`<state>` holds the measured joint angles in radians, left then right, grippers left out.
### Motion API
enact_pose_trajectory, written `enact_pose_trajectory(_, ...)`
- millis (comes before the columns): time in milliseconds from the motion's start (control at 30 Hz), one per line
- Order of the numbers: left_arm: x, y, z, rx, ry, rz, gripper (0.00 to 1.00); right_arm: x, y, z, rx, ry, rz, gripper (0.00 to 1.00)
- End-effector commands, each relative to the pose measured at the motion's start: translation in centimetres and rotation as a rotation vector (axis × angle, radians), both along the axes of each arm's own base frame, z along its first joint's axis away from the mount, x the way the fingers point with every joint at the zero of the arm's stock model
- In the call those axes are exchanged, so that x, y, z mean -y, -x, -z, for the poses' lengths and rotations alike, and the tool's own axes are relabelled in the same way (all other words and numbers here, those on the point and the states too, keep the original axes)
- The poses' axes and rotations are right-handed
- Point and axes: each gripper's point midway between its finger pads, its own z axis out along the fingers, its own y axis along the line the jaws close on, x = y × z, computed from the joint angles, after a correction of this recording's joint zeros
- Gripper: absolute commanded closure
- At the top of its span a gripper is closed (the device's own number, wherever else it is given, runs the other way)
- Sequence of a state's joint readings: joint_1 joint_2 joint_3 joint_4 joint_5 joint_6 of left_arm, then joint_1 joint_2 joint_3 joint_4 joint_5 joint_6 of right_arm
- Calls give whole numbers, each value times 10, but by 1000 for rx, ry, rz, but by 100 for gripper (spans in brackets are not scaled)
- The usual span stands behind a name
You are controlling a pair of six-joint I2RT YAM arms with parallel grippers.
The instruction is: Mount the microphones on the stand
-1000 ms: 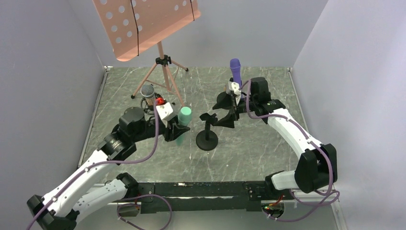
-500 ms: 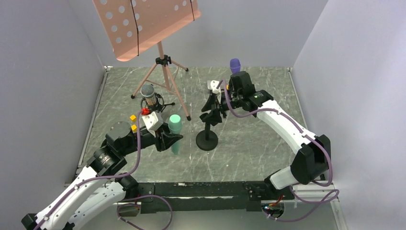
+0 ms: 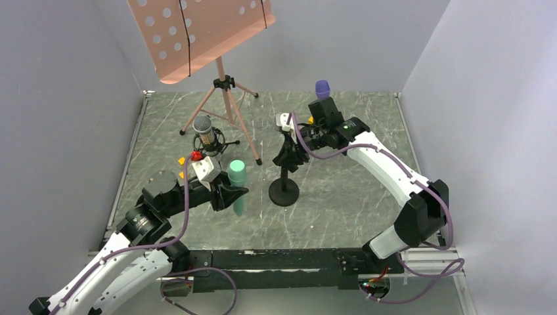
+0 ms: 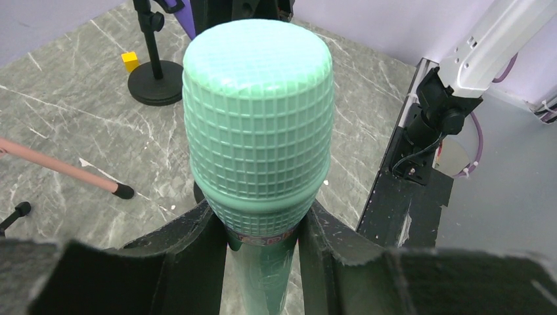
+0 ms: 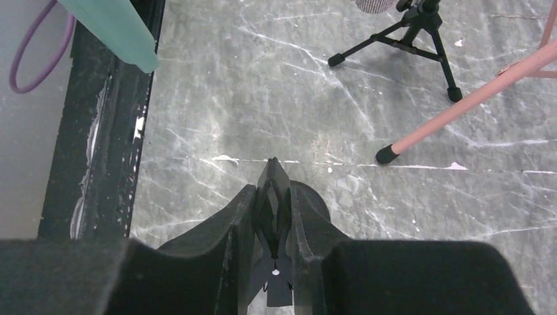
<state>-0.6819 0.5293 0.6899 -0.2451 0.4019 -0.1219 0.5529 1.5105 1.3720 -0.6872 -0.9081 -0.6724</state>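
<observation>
The right gripper (image 5: 274,210) pinches shut on the clip (image 5: 273,176) of the round-base stand (image 3: 284,192) at frame centre; a sideways tug could tip it. The left gripper (image 4: 260,224) clamps the mint-green microphone (image 4: 256,125), just left of that stand, not touching. A pink music stand leg (image 5: 460,105) crowds the approach; the bronze microphone (image 3: 203,125) sits on its tripod (image 3: 211,140) behind

Music stand (image 3: 223,85): back left of table (image 3: 341,197).
Tripod mic (image 3: 203,125): upright on its tripod, just in front of music stand's legs.
Cube (image 3: 182,161): front-left of the tripod.
Stand (image 3: 284,191): table centre.
Held mic (image 4: 257,118): upright between left gripper (image 4: 263,226) fingers, left of stand.
Clip (image 5: 272,174): atop stand, pinched in right gripper (image 5: 273,197).
Rear mic (image 3: 322,90): behind right arm, near back wall.
</observation>
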Motion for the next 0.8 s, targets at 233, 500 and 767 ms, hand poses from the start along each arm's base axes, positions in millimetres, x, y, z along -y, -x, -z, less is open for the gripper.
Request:
enact_pose_trajectory(233,2,1,-8,17,38,5,100,13,1,27,-1,210,-34,89)
enact_pose_trajectory(500,3,0,-8,16,42,8,100,17,-5,47,2,352,-25,91)
enact_pose_trajectory(767,2,1,-6,17,46,5,100,19,-5,70,-7,474,-16,92)
